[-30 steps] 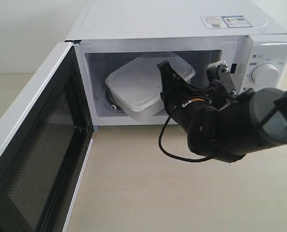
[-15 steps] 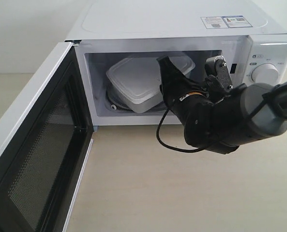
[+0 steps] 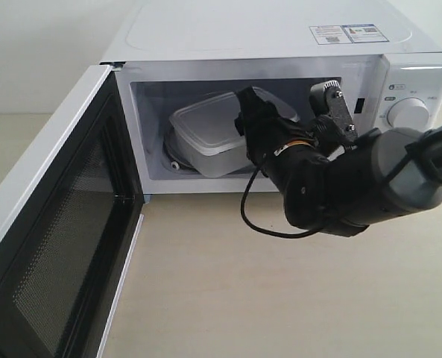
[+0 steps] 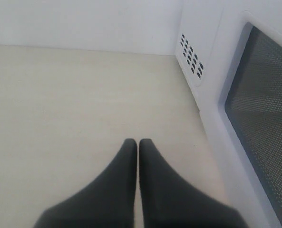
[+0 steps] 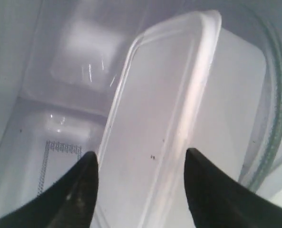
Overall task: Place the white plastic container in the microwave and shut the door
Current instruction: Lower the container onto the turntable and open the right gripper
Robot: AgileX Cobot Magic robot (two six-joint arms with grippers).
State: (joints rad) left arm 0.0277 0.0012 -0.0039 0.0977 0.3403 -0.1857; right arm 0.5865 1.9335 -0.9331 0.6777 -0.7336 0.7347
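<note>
Half sec on: right gripper (image 3: 284, 112) let go of container (image 3: 206, 130) in microwave (image 3: 370, 89), fingers spread astride it.

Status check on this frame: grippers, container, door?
Right gripper open, fingers straddling white plastic container inside microwave. Left gripper shut, idle. Door wide open.

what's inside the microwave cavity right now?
The white plastic container, lid on and tilted, on the glass turntable in the microwave. The right gripper reaches in and covers its right end; its contents are not visible.
</note>
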